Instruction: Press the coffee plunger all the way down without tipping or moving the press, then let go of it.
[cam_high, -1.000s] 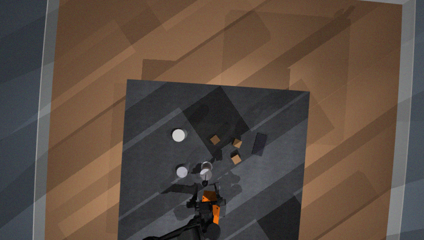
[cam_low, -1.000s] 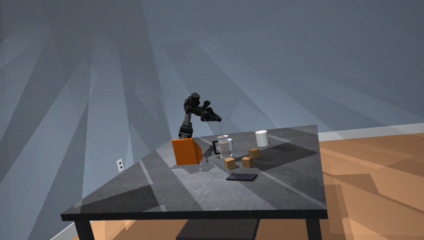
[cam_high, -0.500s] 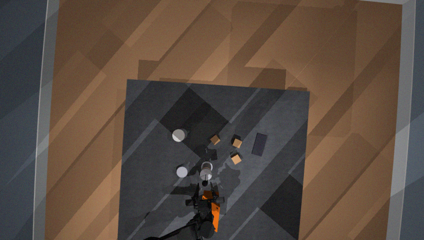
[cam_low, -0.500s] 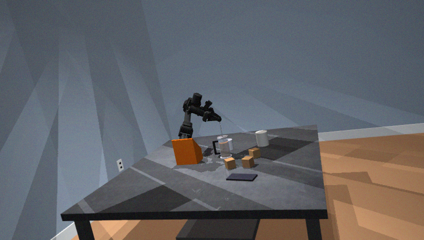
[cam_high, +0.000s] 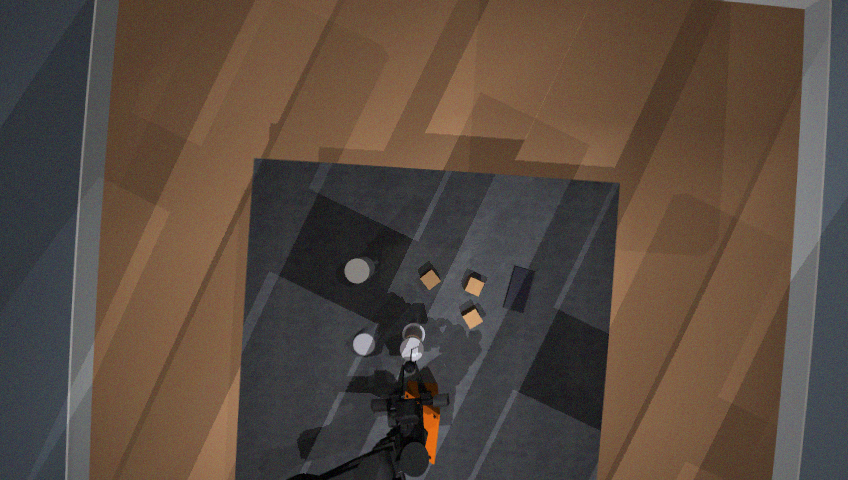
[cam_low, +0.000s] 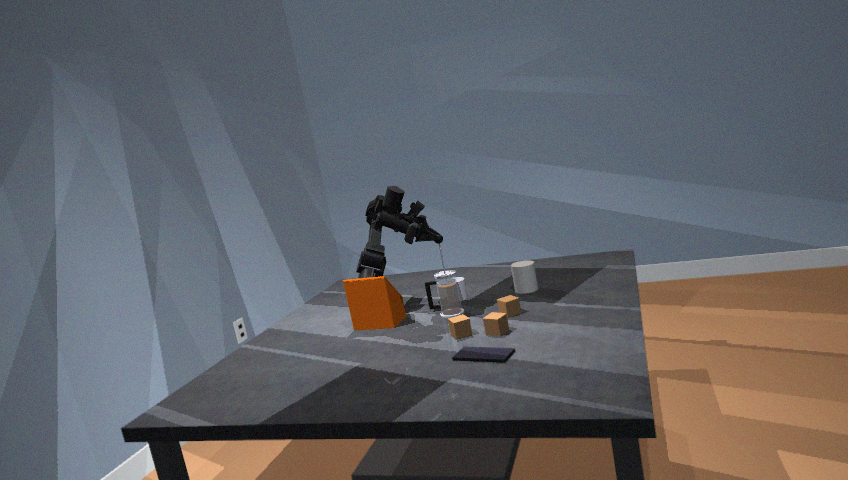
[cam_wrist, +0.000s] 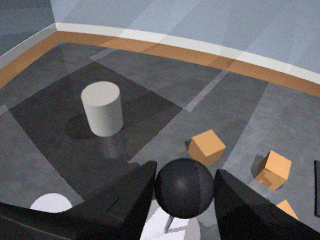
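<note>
The coffee press (cam_high: 412, 334) (cam_low: 449, 300) stands upright on the table, a glass body with a light lid (cam_high: 410, 349) (cam_low: 445, 274) (cam_wrist: 192, 229) and a black handle (cam_low: 429, 296). Its thin plunger rod (cam_low: 442, 258) stands far out above the lid. The round black plunger knob (cam_high: 409, 366) (cam_wrist: 184, 188) is at the rod's top. My gripper (cam_high: 409, 368) (cam_low: 439, 239) (cam_wrist: 185, 173) is shut on the knob, with a finger on each side of it in the wrist view. The lower press is hidden in the wrist view.
An orange wedge-shaped block (cam_high: 432, 425) (cam_low: 371, 303) stands beside the arm. A white cup-like cylinder (cam_high: 363, 343) (cam_wrist: 51, 202) is close to the press. A larger grey cylinder (cam_high: 357, 270) (cam_low: 524, 277) (cam_wrist: 103, 110), three wooden cubes (cam_high: 474, 285) (cam_low: 496, 324) (cam_wrist: 273, 170) and a dark flat slab (cam_high: 518, 289) (cam_low: 483, 354) stand farther out.
</note>
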